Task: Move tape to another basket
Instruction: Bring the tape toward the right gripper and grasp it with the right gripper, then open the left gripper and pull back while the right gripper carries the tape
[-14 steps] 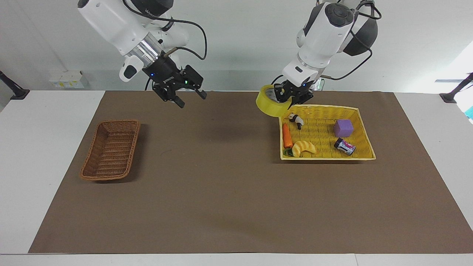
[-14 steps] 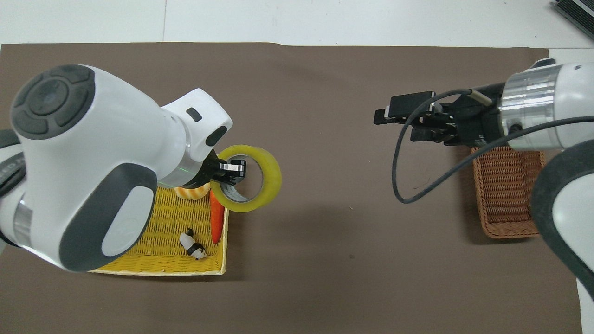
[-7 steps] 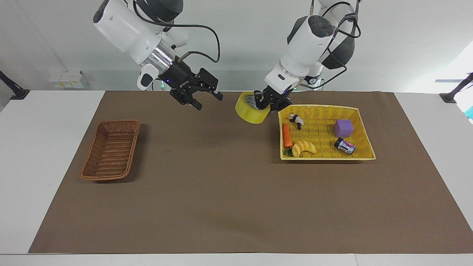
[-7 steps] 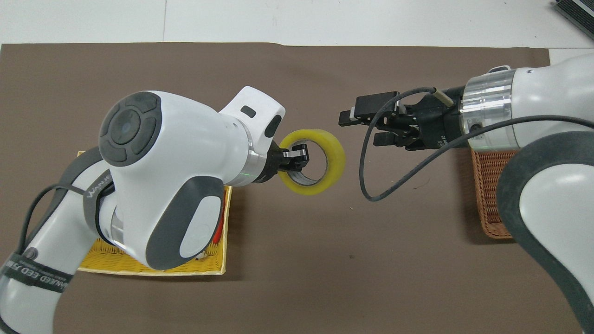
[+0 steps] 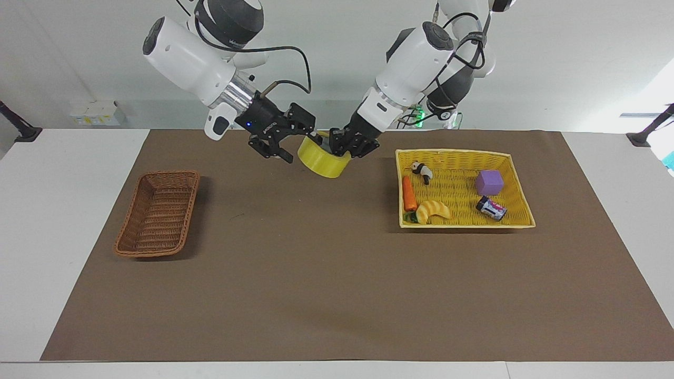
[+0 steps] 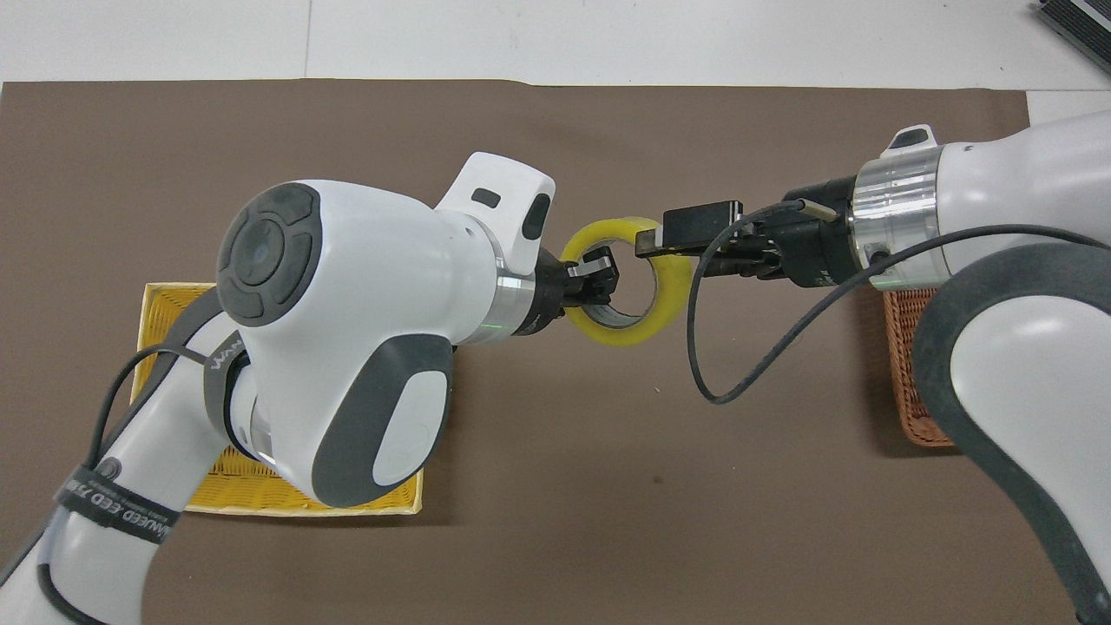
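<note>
Brown mat (image 5: 326,273) covers most of a white table (image 5: 63,210), white strips bare at both ends and along the edge nearest the camera; pale grey wall (image 5: 326,63) above the robots' edge; small white box (image 5: 97,113) on the ledge by the wall at the right arm's end; black clamp stands (image 5: 650,129) at both table corners near the wall.

Tape (image 5: 322,160) up in the air over bare mat, mid-table, between the two baskets; left gripper (image 5: 345,149) pinched shut on the roll's wall, one finger inside the core; right gripper (image 5: 295,150) spread wide, at the roll's other edge, one finger (image 6: 686,239) over the rim in the overhead view; whether it touches, cannot tell.

Dark wicker basket (image 5: 158,215) at the right arm's end, nothing in it; yellow tray basket (image 5: 518,202) at the left arm's end, holding carrot (image 5: 409,193), panda toy (image 5: 422,171), croissant toy (image 5: 433,210), purple cube (image 5: 489,182), small can (image 5: 491,208); tray mostly hidden under the left arm from overhead.
</note>
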Robot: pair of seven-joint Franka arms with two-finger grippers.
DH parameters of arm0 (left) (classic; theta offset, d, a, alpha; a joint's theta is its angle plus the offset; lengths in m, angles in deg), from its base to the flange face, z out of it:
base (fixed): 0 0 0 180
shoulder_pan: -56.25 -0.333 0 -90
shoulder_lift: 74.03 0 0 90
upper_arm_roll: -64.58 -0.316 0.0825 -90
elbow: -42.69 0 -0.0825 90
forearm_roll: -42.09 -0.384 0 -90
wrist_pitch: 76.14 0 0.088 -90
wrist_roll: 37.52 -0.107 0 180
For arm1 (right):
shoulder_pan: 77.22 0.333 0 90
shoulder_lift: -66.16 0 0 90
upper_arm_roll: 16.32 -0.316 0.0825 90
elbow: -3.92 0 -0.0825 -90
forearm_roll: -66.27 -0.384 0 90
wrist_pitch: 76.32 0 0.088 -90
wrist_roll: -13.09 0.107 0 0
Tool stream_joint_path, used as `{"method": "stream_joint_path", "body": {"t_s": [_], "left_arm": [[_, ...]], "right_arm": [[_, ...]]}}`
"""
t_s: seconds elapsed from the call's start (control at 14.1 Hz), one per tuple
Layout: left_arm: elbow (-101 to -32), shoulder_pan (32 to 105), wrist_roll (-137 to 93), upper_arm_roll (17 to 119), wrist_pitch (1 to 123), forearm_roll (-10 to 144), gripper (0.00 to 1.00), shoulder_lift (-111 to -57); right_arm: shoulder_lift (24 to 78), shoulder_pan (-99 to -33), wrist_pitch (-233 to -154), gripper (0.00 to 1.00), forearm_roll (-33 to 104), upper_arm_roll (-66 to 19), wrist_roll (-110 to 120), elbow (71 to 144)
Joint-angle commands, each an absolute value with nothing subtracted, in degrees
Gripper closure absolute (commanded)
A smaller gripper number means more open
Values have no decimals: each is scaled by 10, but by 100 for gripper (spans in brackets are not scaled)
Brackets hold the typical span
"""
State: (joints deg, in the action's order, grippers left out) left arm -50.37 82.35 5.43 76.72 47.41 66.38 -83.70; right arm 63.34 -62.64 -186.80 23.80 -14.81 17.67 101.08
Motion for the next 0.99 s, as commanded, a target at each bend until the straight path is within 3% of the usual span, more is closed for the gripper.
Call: {"method": "stream_joint_path", "body": {"t_s": [0.0,0.07,0.14,0.21,0.28,0.5,0.71,0.78,0.85,0.92], "left_arm": [[-477,834,96,783,502,675,100,-850],[-475,838,111,785,519,676,100,-850],[-472,840,115,787,528,676,100,-854],[-461,839,115,787,529,678,100,-854],[-456,839,116,787,528,678,100,-855],[-456,839,117,787,527,678,100,-853],[-456,838,122,787,528,678,100,-849],[-456,834,115,787,528,676,29,-848],[-456,834,120,786,530,677,0,-848],[-456,833,121,783,528,677,0,-843]], "right_arm": [[646,-632,-1879,0,223,-149,140,1032],[646,-637,-1878,1,223,-149,117,1032],[645,-648,-1871,32,223,-149,106,1031],[646,-653,-1862,72,223,-149,109,1031],[646,-654,-1850,84,223,-149,111,1031],[644,-656,-1849,100,221,-147,122,1029],[644,-657,-1848,100,221,-147,149,1026],[643,-659,-1847,100,221,-146,149,1025],[643,-668,-1847,100,219,-146,149,1024],[643,-674,-1845,100,218,-146,149,1024]]}}
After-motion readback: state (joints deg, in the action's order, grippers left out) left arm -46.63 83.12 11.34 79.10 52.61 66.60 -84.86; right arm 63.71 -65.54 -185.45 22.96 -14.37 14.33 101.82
